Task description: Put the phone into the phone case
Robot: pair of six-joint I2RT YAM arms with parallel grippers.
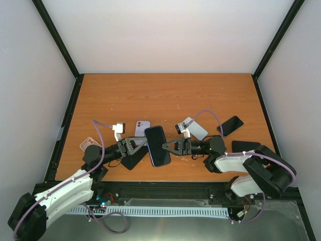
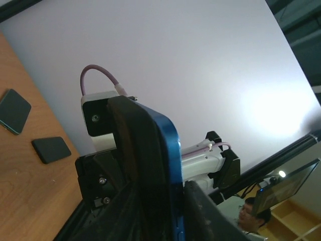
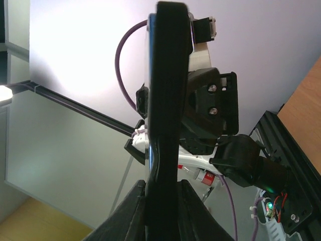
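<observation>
Where your two arms meet, the phone [image 1: 158,145] hangs off the table [image 1: 165,95], dark screen up, blue rim showing. Your left gripper [image 1: 142,144] is clamped on the phone's left edge; the left wrist view shows its fingers [image 2: 203,213] against both faces. Your right gripper [image 1: 168,146] is pinched tight on the phone's right edge. Both wrist views show the phone edge-on only, with its lower end cut off.

Just left of the phone, a dark slab [image 1: 133,160] lies half hidden under the left gripper. You cannot tell whether it is a case or a handset. Farther left of the phone lies a pinkish case [image 1: 90,144].

Behind the phone rests a lavender handset [image 1: 142,128]. Right of the phone are a white handset [image 1: 196,129], a black handset [image 1: 230,125] and a black piece [image 1: 246,146] partly hidden by the right arm.
</observation>
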